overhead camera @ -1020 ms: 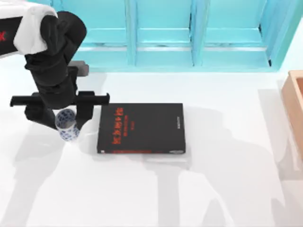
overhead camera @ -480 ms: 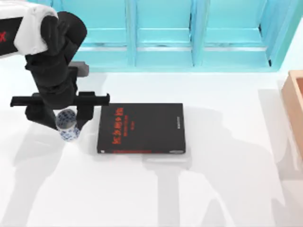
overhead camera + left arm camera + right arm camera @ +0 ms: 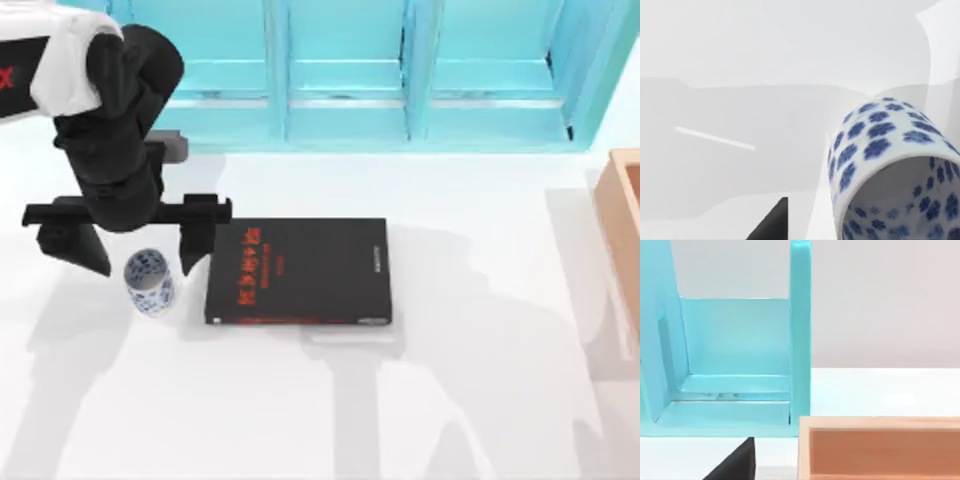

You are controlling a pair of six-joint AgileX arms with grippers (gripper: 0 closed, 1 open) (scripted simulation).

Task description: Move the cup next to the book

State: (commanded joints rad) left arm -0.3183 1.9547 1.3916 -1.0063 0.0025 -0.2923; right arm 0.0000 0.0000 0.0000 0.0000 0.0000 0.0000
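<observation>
One small white porcelain-like cup with blue flower pattern point(image 3: 149, 281) point(image 3: 890, 170) stands upright on the white table point(image 3: 300, 400), just beside the left edge of the flat black rectangular book with red lettering point(image 3: 298, 271), not touching it. Above the cup, the left gripper point(image 3: 130, 245) has its two black fingers point(image 3: 195, 240) spread wide, one on each side and clear of the cup. At the table's right edge sits a light brown wooden box point(image 3: 622, 220) point(image 3: 880, 447).
</observation>
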